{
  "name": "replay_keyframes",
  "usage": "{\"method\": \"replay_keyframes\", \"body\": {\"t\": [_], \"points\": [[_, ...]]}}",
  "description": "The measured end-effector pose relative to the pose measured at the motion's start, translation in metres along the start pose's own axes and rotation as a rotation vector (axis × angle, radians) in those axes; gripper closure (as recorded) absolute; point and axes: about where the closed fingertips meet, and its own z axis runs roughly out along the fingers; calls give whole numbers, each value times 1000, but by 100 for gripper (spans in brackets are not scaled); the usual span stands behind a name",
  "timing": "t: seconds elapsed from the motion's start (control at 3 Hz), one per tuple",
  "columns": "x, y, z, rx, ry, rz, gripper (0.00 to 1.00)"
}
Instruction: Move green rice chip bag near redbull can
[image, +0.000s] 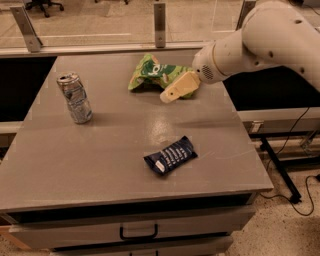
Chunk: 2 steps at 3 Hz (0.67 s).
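Gripper at right edge of green rice chip bag, grip state unclear, redbull can upright, well apart on tabletop

Light green bag with dark green logo, silver-blue can, dark blue white-striped packet, cream pincer against the bag

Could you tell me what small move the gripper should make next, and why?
Probably ease the gripper slightly left onto the green rice chip bag: it sits at the bag's right end, and the bag lies at the far side of the table, well apart from the upright redbull can on the left.
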Motion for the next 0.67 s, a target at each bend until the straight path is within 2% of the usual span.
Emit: {"method": "replay_keyframes", "body": {"t": [0.33, 0.67], "points": [[-7, -8, 22, 6, -38, 4, 0], [-5, -13, 36, 23, -41, 8, 18]]}}
